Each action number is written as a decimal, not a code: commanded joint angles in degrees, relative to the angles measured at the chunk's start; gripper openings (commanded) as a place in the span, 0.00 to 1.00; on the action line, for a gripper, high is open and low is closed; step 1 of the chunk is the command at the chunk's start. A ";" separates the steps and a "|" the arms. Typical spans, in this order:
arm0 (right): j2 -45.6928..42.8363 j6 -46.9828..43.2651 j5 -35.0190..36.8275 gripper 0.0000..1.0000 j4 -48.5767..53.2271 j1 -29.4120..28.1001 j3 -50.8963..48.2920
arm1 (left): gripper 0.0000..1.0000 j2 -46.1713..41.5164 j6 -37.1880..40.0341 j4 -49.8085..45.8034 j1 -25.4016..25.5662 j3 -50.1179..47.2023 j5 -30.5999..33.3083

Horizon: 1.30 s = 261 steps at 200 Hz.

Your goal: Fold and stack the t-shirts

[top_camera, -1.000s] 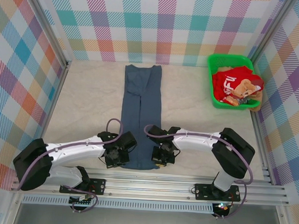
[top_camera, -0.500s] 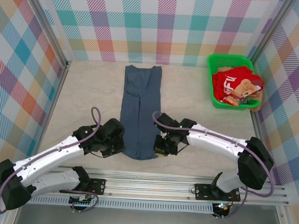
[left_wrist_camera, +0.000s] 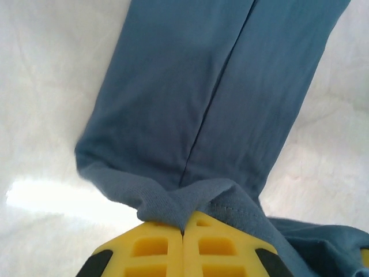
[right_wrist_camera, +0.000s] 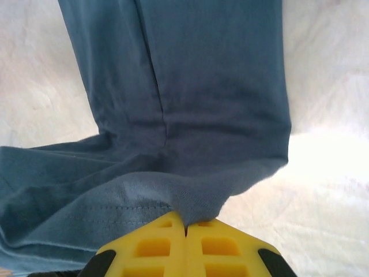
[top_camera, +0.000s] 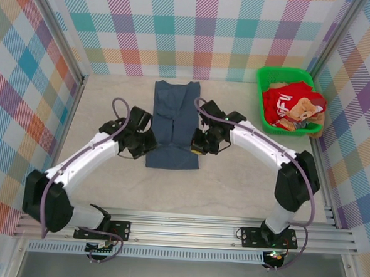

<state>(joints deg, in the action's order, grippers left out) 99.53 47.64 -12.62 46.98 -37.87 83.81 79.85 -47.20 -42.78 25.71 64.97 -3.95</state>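
– Two pincers work nearest the arm bases; what does each hold?
– Left gripper (top_camera: pixel 146 143), its yellow fingers (left_wrist_camera: pixel 155 247) pressed together, is clenched on one hemmed corner of the plain slate-blue soft-cloth t-shirt (top_camera: pixel 173 122). Right gripper (top_camera: pixel 196 147) pinches the opposite corner in the same way, its jaws closed tight on the stitched hem.
– Where does the garment lie?
– It lies mid-table on the pale marbled tabletop (top_camera: pixel 105 102), between the two grippers. Its near part is doubled. The held hem sits raised above a lower layer, which runs away toward the back wall with a lengthwise crease down its middle.
– And farther off?
– A green plastic basket (top_camera: pixel 261 96) stands at the far right corner, well apart from the blue shirt. Inside it lies a crumpled red t-shirt with white lettering (top_camera: pixel 287 97), and touching that is cloth with orange-tan print (top_camera: pixel 306 110).
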 commanded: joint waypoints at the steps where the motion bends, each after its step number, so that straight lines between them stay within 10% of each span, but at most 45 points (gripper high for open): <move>1: 4.26 -4.35 -1.17 0.00 2.00 2.66 5.29 | 0.00 5.30 4.50 2.63 -2.54 4.96 -0.87; 108: 31.67 -8.87 -7.05 0.00 6.76 11.23 35.03 | 0.04 31.83 9.44 4.18 -9.87 26.38 -4.09; 129: 36.87 -9.50 -6.87 0.33 10.70 12.53 42.35 | 0.44 36.07 11.41 3.12 -10.81 31.33 -5.14; 158: 33.06 -12.19 -2.73 0.49 9.50 12.64 42.55 | 0.51 32.82 11.69 -0.22 -11.30 31.05 -1.49; 261: 5.15 0.12 -7.75 0.51 -12.25 7.37 -11.20 | 0.50 7.28 -7.60 17.66 -10.46 -14.41 -14.42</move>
<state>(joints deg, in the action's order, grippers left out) 105.19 42.92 -17.04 41.65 -29.19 78.59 87.33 -49.54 -34.04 15.25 53.52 -13.37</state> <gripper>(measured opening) 0.502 0.496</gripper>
